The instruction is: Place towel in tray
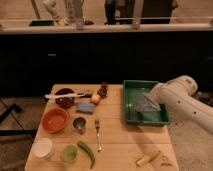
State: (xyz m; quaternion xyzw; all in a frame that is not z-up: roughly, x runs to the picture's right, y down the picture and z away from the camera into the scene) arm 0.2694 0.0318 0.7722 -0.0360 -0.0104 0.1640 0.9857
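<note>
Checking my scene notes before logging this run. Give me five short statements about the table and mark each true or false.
1. The towel lies inside the green tray. True.
2. The gripper is over the orange bowl. False: it is over the tray, at the towel; the orange bowl sits on the table's left side.
3. The fork lies in the tray. False: it lies on the table, right of the metal cup.
4. A banana lies near the table's front right corner. True.
5. The green pepper is beside the green cup. True.
</note>
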